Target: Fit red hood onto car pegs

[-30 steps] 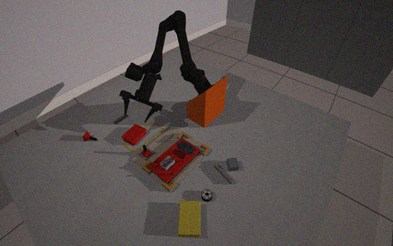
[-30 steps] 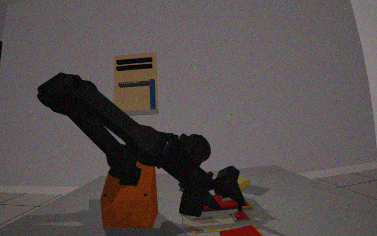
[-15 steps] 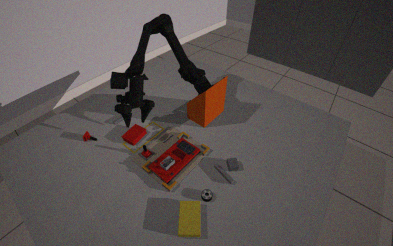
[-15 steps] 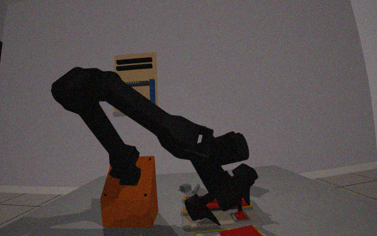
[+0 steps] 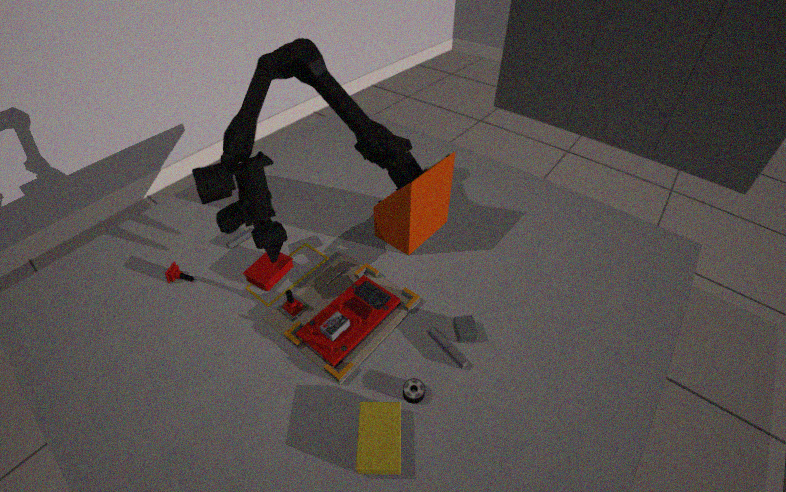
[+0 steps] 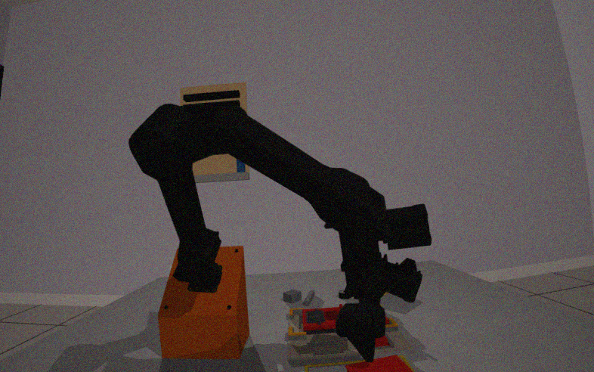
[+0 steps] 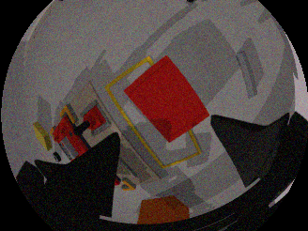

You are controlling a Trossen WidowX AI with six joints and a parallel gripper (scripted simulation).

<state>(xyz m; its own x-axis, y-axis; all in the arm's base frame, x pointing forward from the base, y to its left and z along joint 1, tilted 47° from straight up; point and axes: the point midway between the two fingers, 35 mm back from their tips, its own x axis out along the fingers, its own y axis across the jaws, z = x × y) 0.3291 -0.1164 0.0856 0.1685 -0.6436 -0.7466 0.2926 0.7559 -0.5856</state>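
The red hood (image 5: 266,272) (image 6: 380,364) (image 7: 165,100) lies flat on the table across one edge of a yellow outlined rectangle (image 5: 316,250) (image 7: 119,84). My gripper (image 5: 271,255) (image 6: 366,351) (image 7: 164,130) is open and empty. It points down close over the hood, with one dark finger on each side of it in the wrist view. The red chassis (image 5: 353,322) (image 6: 320,323) sits in its jig (image 5: 338,370) to the right of the hood, with the pale engine block (image 5: 335,326) on its deck. The pegs are too small to make out.
The orange arm base (image 5: 414,211) (image 6: 203,315) stands behind the jig. A small red part with a black post (image 5: 291,304) lies between the hood and the jig, and another red part (image 5: 174,272) lies to the left. A yellow block (image 5: 379,438), a wheel (image 5: 414,389), a grey block (image 5: 465,327) and a rod (image 5: 446,346) lie in front and to the right.
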